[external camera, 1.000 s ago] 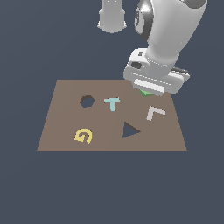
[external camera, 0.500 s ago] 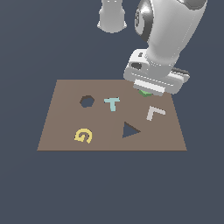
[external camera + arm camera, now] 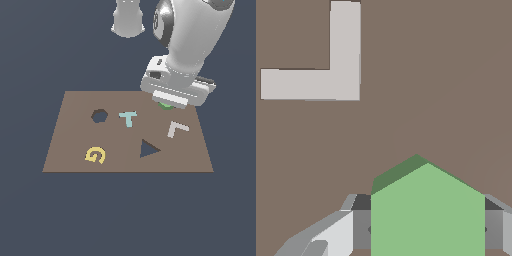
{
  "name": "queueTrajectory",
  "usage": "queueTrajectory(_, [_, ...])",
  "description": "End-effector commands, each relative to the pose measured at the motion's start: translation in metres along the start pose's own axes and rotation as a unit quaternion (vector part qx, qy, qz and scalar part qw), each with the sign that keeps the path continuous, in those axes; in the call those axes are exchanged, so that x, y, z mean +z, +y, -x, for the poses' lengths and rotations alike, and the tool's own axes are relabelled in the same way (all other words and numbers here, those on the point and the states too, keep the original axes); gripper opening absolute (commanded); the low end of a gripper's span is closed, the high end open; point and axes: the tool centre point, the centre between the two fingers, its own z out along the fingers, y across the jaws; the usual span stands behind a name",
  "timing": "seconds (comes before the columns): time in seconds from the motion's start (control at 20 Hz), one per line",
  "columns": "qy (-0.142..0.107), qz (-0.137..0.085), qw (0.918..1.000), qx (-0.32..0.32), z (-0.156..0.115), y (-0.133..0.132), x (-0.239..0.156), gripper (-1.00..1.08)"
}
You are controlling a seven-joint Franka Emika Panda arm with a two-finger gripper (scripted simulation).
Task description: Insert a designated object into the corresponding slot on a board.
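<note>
The hand [image 3: 427, 230] grips the green block [image 3: 427, 210], seemingly low over the board [image 3: 75, 145].

Your arm [image 3: 192, 40] reaches down, wrist low; gripper [image 3: 427, 229] fingers [image 3: 336, 235] clamped on the green hexagonal block [image 3: 427, 210].

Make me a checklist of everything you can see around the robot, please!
Surface: brown board lying flat on a plain dark ground.
Job's things: green hexagonal block sits between the gripper's fingers, near the board's far edge; dark hexagonal slot is unfilled, toward the exterior view's left.
Clutter: teal T, yellow G, pale L, dark triangular hole.
Grippers: gripper has a finger at each side of the block; contact seems likely.
Cables: nothing seen.
Surroundings: nothing seen beyond the dark ground.
</note>
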Motion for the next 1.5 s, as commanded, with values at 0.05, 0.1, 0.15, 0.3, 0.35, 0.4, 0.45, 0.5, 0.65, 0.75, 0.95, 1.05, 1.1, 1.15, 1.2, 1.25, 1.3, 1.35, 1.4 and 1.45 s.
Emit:
queueTrajectory(0.05, [0.000, 0.000, 0.9999, -0.016, 0.002, 0.004, 0.000, -1.00])
queueTrajectory(0.1, [0.000, 0.000, 0.9997, -0.023, 0.003, 0.006, 0.000, -1.00])
queueTrajectory(0.15, [0.000, 0.000, 0.9996, -0.030, 0.004, 0.007, 0.000, -1.00])
queueTrajectory(0.3, [0.000, 0.000, 0.9985, -0.055, 0.007, 0.013, -0.001, -1.00])
queueTrajectory(0.35, [0.000, 0.000, 0.9979, -0.065, 0.008, 0.016, -0.001, -1.00])
queueTrajectory(0.4, [0.000, 0.000, 0.9972, -0.075, 0.010, 0.019, -0.001, -1.00])
queueTrajectory(0.45, [0.000, 0.000, 0.9963, -0.086, 0.011, 0.021, -0.001, -1.00])
queueTrajectory(0.5, [0.000, 0.000, 0.9953, -0.097, 0.012, 0.024, -0.001, -1.00])
queueTrajectory(0.65, [0.000, 0.000, 0.9909, -0.135, 0.015, 0.034, -0.001, -1.00])
queueTrajectory(0.75, [0.000, 0.000, 0.9867, -0.163, 0.017, 0.042, -0.002, -1.00])
queueTrajectory(0.95, [0.000, 0.000, 0.9746, -0.224, 0.020, 0.059, -0.002, -1.00])
queueTrajectory(1.05, [0.000, 0.000, 0.9665, -0.257, 0.021, 0.068, -0.003, -1.00])
queueTrajectory(1.1, [0.000, 0.000, 0.9621, -0.273, 0.021, 0.073, -0.003, -1.00])
queueTrajectory(1.15, [0.000, 0.000, 0.9574, -0.289, 0.021, 0.078, -0.003, -1.00])
queueTrajectory(1.2, [0.000, 0.000, 0.9525, -0.304, 0.020, 0.082, -0.003, -1.00])
queueTrajectory(1.25, [0.000, 0.000, 0.9474, -0.320, 0.020, 0.087, -0.003, -1.00])
queueTrajectory(1.3, [0.000, 0.000, 0.9421, -0.335, 0.019, 0.092, -0.003, -1.00])
queueTrajectory(1.35, [0.000, 0.000, 0.9365, -0.351, 0.019, 0.096, -0.004, -1.00])
queueTrajectory(1.4, [0.000, 0.000, 0.9308, -0.366, 0.018, 0.101, -0.004, -1.00])
queueTrajectory(1.45, [0.000, 0.000, 0.9248, -0.381, 0.017, 0.105, -0.004, -1.00])
